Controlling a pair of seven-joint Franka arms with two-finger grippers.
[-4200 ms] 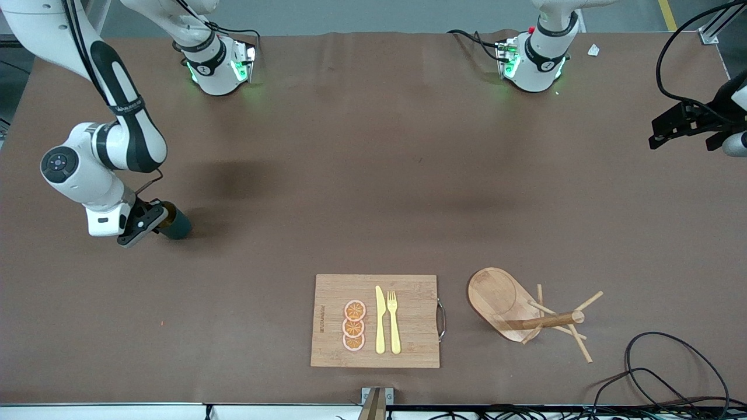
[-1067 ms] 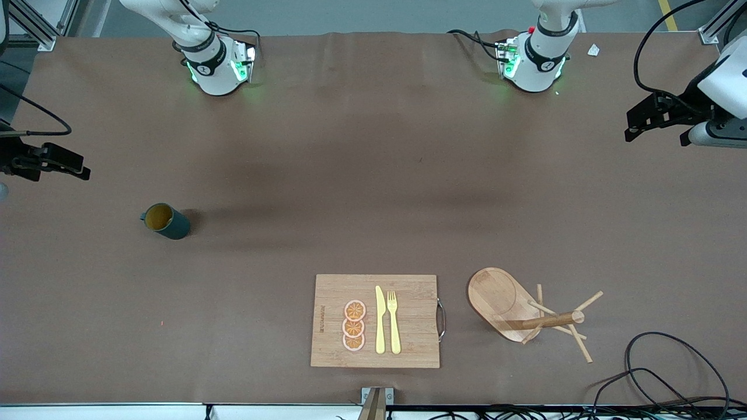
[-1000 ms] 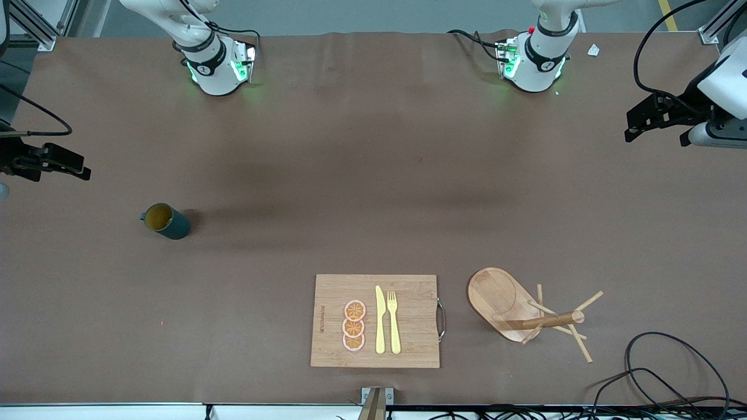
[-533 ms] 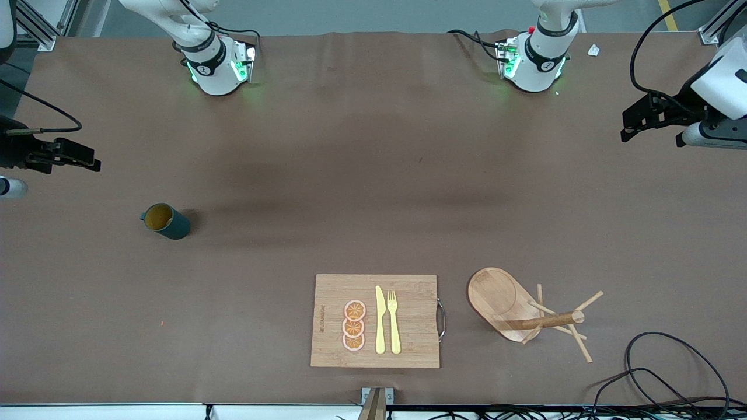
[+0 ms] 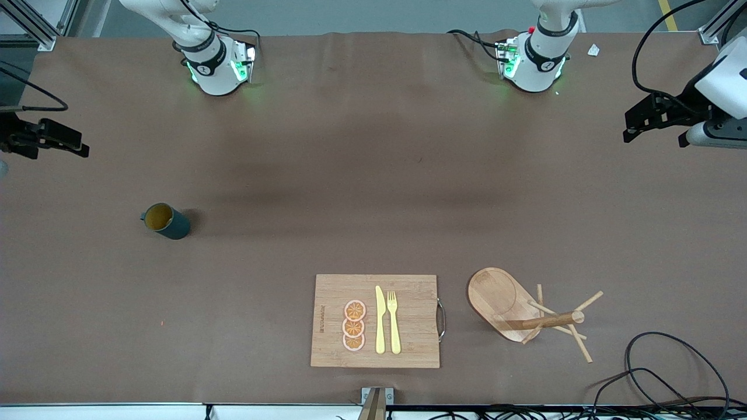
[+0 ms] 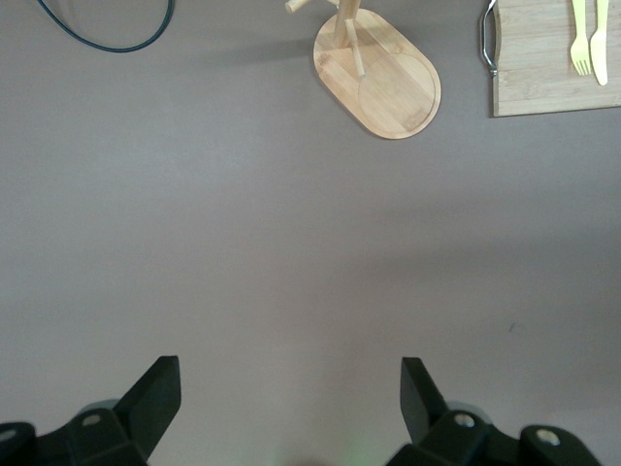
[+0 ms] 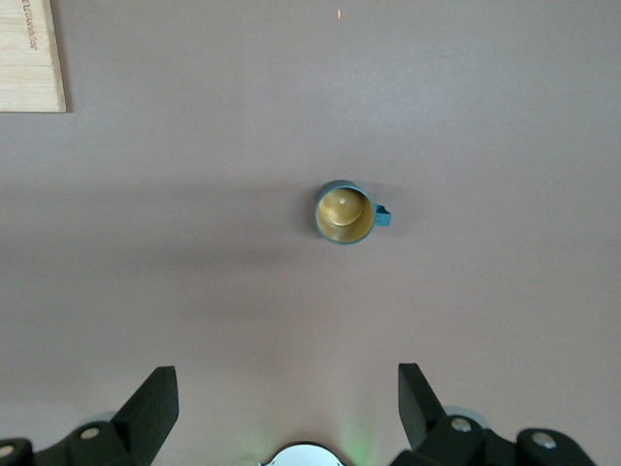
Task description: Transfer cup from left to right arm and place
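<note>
The dark teal cup [image 5: 166, 220] stands upright on the brown table toward the right arm's end, tan inside showing, with nothing touching it. It also shows in the right wrist view [image 7: 344, 214], well below the camera. My right gripper [image 5: 55, 149] is open and empty, high over the table's edge at the right arm's end, apart from the cup; its fingers [image 7: 155, 403] are spread wide. My left gripper [image 5: 653, 140] is open and empty, raised over the left arm's end of the table, and waits. Its fingers [image 6: 160, 393] are spread over bare table.
A bamboo cutting board [image 5: 408, 291] with a yellow knife, fork and three orange slices lies near the front camera. Beside it a wooden mug tree [image 5: 496, 294] stands upright. A black cable [image 5: 671, 373] loops at the corner at the left arm's end.
The right gripper was shut on the cup on the table; it has let go, risen and pulled back to the table's end. The cup stays put. The left gripper has barely shifted.
</note>
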